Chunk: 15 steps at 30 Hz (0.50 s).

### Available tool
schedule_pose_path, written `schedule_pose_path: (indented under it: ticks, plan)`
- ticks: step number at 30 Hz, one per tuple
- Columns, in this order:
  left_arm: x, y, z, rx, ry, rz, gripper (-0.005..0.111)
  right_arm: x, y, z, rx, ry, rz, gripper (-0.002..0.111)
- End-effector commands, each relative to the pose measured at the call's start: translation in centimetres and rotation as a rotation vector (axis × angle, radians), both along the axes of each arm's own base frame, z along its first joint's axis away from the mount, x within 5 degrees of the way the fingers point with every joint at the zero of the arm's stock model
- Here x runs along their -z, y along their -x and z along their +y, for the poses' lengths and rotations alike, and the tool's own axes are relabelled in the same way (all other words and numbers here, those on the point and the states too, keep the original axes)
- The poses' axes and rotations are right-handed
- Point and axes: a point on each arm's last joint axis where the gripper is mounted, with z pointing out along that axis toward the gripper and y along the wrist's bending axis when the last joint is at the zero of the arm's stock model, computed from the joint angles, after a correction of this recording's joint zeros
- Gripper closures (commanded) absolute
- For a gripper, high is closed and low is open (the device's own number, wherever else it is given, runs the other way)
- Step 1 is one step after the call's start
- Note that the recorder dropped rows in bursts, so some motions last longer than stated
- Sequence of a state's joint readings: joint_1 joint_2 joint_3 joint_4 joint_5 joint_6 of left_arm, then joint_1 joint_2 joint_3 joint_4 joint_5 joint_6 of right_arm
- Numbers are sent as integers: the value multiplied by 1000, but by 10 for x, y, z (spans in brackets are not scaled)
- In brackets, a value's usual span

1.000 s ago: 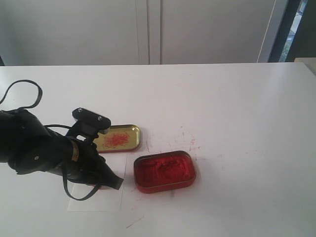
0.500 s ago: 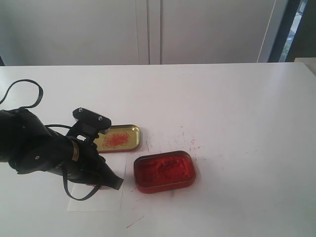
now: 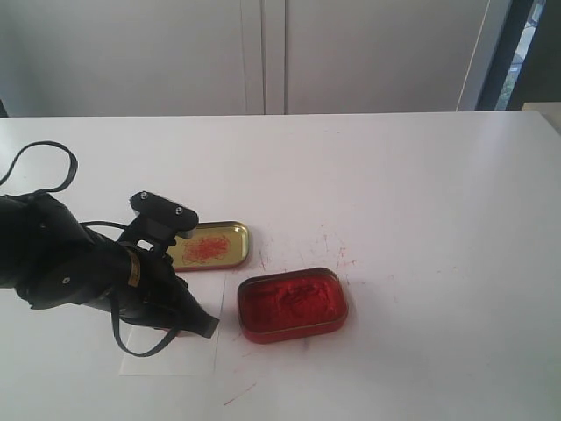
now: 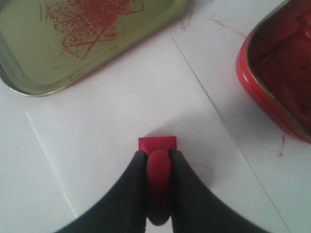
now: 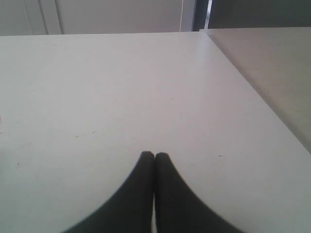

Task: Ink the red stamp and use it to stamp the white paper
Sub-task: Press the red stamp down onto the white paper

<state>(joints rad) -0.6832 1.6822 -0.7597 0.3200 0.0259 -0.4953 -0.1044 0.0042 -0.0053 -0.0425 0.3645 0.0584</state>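
Red stamp (image 4: 157, 144), knob clenched by the left gripper (image 4: 158, 156) directly above it, stands base-down on the white paper (image 4: 112, 121), lower centre of left wrist frame; right gripper (image 5: 154, 156) pinched shut, empty, sees neither.

The left gripper (image 4: 158, 158) clamps the red stamp (image 4: 157, 160) on the white paper (image 4: 131, 131).

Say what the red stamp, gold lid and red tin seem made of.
The red stamp looks like plastic: smooth, soft sheen on its rounded handle. The gold lid is likely thin metal: glossy brassy finish, raised rim. The red tin is likely painted metal: glossy red wall, gold rim.
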Motion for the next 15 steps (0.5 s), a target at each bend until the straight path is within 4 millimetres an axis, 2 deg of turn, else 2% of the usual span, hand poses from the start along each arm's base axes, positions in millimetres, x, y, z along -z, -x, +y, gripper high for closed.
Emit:
schedule_pose_path:
  ticks: [1, 15]
  plan:
    - [26, 14, 14, -24, -165, 161, 107, 0, 0, 0, -4, 2, -13, 108]
    - [26, 15, 14, -26, -166, 166, 107, 0, 0, 0, -4, 2, -13, 108]
